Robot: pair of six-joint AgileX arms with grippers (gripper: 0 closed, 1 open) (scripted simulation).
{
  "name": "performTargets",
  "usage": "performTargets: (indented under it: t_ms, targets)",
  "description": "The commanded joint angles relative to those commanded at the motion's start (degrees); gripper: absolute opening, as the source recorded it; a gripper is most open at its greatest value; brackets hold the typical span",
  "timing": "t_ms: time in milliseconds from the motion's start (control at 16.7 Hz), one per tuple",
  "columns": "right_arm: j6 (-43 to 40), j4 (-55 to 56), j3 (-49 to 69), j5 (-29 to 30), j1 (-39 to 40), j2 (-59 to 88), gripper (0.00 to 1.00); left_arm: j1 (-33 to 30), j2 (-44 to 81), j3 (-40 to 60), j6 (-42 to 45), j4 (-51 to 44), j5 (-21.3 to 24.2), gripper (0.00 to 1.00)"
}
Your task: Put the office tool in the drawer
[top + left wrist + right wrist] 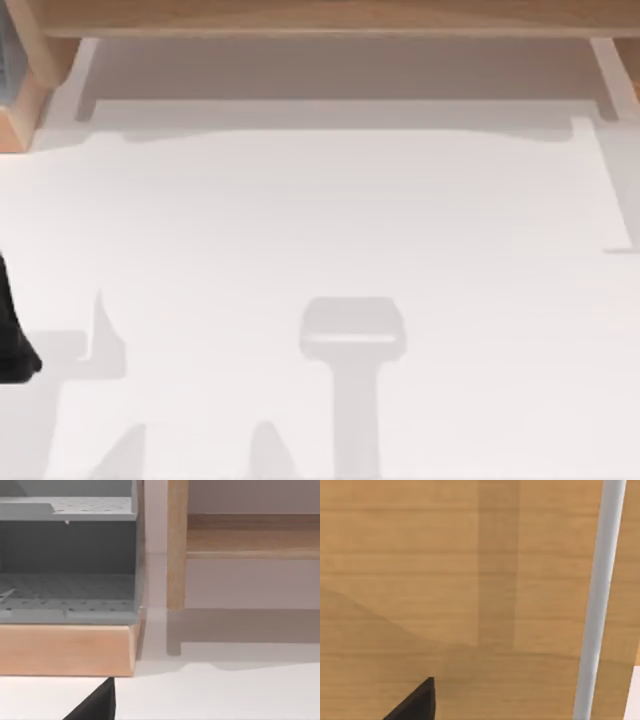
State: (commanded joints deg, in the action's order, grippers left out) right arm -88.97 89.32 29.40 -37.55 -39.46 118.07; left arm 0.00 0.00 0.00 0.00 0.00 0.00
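Since I judge opening comes first, right gripper [415, 705]: close against the wooden front [420, 555], beside its pale handle [600, 600]; grip I cannot tell.
Left gripper [95, 705]: parked facing the grey rack [65, 560]; grip I cannot tell.
Office tool: whereabouts I cannot tell.

The table [320, 230] looks smooth, matt and white, with a pale wood shelf [320, 18] along its 12 o'clock edge. In the left wrist view a grey rack [67, 555] of matt, perforated plastic-like panels sits on a light wood base [65, 649] beside a wooden post [176, 545]. The right wrist view shows a smooth, matt wood-grain panel [445, 580] crossed by a satin grey metal-looking bar [600, 600].
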Motion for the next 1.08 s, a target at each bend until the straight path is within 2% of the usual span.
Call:
performTargets:
  t_ms: [780, 1080]
  targets:
    - [0.0, 0.0, 0.0, 0.0, 0.0, 0.0, 0.02, 0.0, 0.0, 0.0, 0.0, 0.0, 0.0, 1.0]
    - [0.0, 0.0, 0.0, 0.0, 0.0, 0.0, 0.0, 0.0, 0.0, 0.0, 0.0, 0.0, 0.0, 1.0]
